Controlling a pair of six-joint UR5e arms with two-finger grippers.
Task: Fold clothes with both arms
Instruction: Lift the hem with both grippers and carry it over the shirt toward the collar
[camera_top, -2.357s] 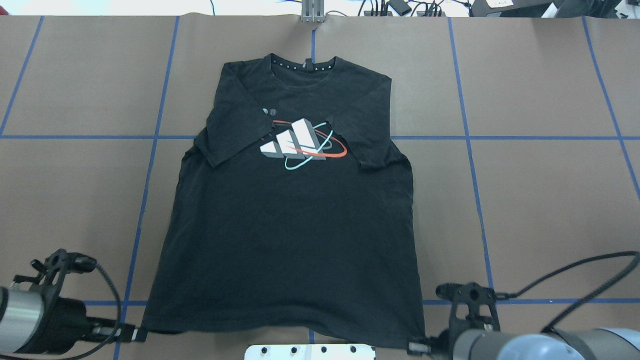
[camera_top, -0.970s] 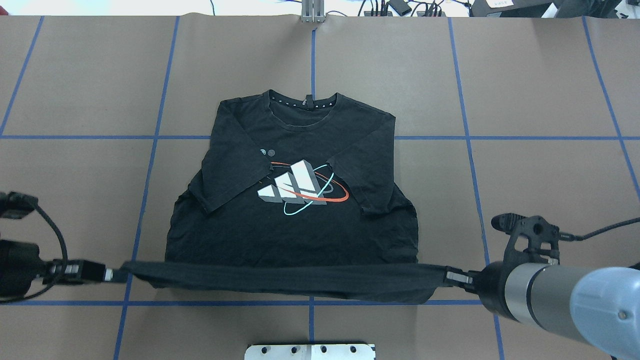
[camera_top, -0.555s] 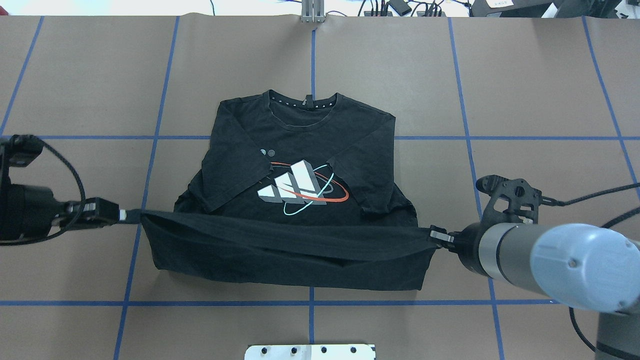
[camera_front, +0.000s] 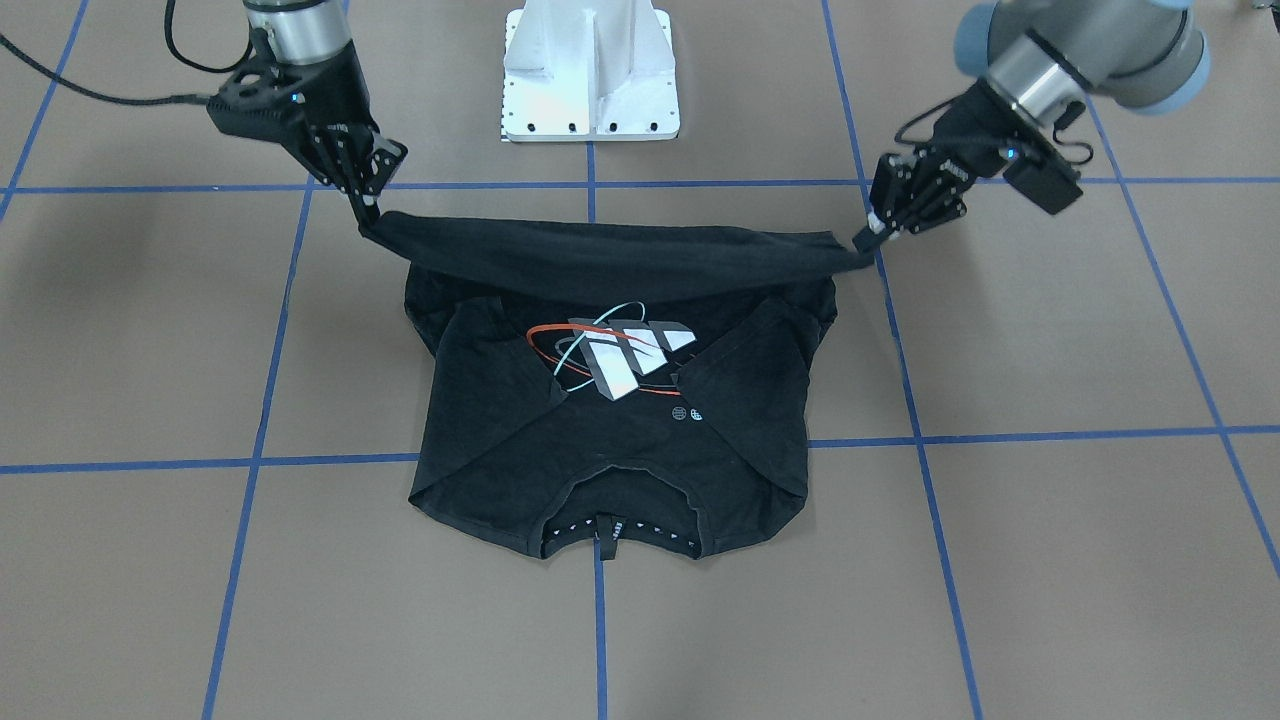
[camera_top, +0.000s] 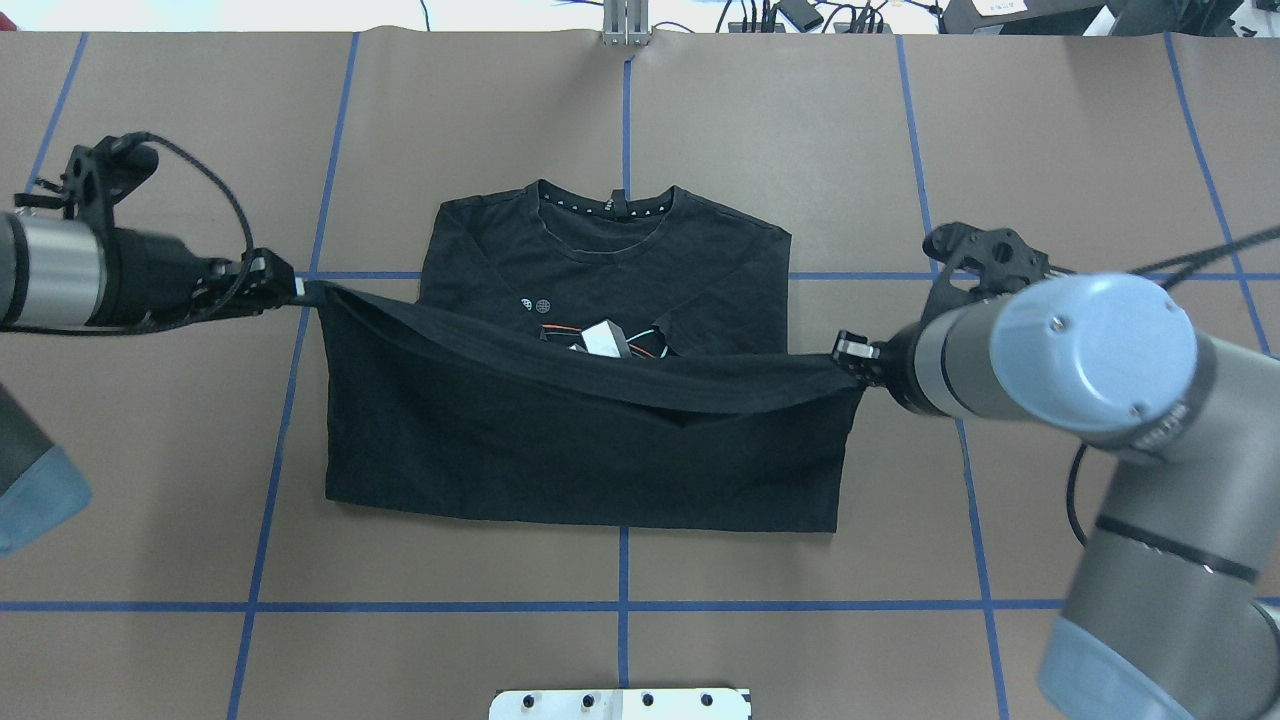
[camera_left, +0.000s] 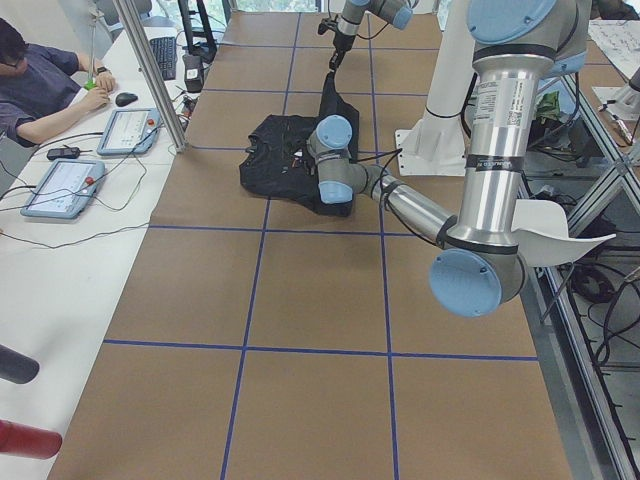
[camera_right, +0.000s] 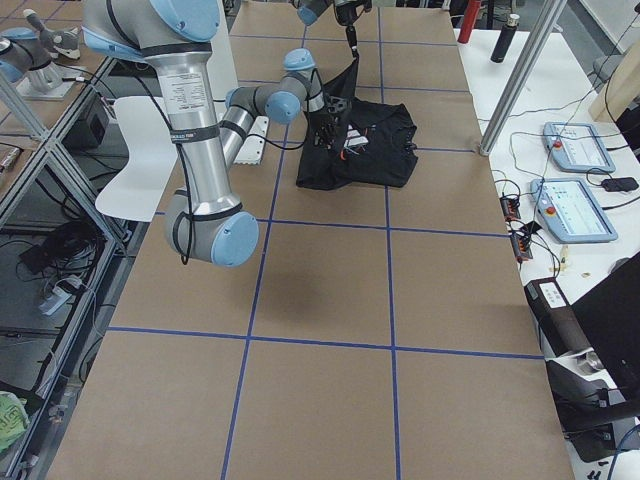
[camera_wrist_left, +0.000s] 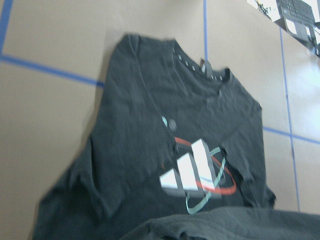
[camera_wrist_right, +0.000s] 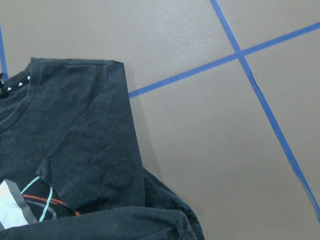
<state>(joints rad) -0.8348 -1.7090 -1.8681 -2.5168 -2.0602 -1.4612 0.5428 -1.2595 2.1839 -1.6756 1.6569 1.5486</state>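
Left gripper (camera_top: 292, 289) & right gripper (camera_top: 850, 352) are each pinched tight on a hem corner of the black t-shirt (camera_top: 580, 470). Hem is pulled taut between them, raised over the chest graphic (camera_top: 600, 338), so the lower half doubles over w/o sagging. Shirt lies mid table (camera_top: 1100, 150), sleeves tucked in, collar (camera_top: 605, 205) farthest from the robot, prob. the hem's target.

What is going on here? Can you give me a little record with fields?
Garment: black t-shirt, sleeves folded in, on the brown table
Left gripper: shut on one bottom corner
Right gripper: shut on the other bottom corner
Hem: lifted, stretched between the grippers, over the chest graphic
Collar: flat on the table, uncovered
Fold: hem not yet laid down
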